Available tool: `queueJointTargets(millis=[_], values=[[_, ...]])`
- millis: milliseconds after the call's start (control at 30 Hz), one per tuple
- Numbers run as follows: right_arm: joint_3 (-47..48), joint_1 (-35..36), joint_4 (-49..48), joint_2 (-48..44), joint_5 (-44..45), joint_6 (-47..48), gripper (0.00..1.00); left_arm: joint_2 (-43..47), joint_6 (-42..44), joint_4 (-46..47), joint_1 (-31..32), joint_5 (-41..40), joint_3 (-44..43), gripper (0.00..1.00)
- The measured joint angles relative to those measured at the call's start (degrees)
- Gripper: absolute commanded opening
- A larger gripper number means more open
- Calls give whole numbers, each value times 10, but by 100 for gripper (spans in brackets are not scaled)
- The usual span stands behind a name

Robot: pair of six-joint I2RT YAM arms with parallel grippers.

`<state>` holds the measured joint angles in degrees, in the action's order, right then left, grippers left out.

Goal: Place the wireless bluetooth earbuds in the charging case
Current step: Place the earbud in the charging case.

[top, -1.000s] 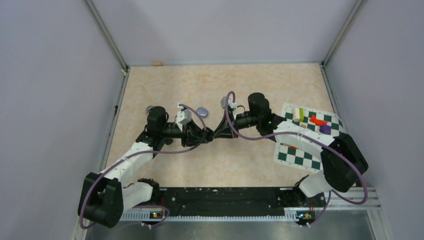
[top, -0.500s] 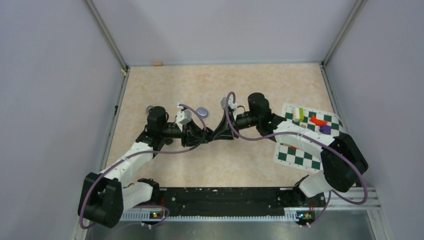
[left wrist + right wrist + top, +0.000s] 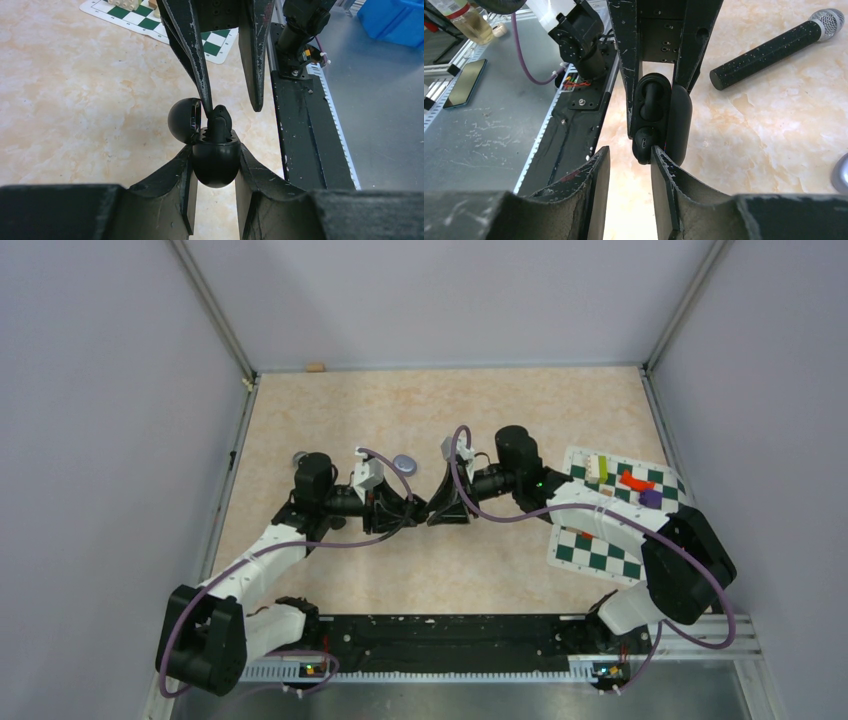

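Charging case (image 3: 215,162), smooth rounded black shell, hinged open

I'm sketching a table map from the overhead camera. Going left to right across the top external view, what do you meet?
From the left: small grey piece → pale oval case → left end effector, gripping the black charging case → right end effector → on the checkered mat: yellow block → red block → purple block.

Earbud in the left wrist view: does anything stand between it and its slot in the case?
Nothing visible does. The lid is swung aside, and the earbud already stands in the mouth of the case, which the left gripper clamps. The right gripper has its jaws parted over it.
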<state>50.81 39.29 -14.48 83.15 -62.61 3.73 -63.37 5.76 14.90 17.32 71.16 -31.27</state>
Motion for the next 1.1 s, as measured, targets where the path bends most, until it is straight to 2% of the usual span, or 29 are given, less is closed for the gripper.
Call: queueJointTargets(millis=[167, 833, 1100], values=[[0, 1, 0, 0, 2, -1, 40, 0, 2, 0, 0, -1, 0, 0], [22, 5, 75, -39, 8, 64, 40, 0, 7, 0, 0, -5, 0, 0], [22, 5, 72, -39, 50, 63, 29, 0, 9, 0, 0, -5, 0, 0]])
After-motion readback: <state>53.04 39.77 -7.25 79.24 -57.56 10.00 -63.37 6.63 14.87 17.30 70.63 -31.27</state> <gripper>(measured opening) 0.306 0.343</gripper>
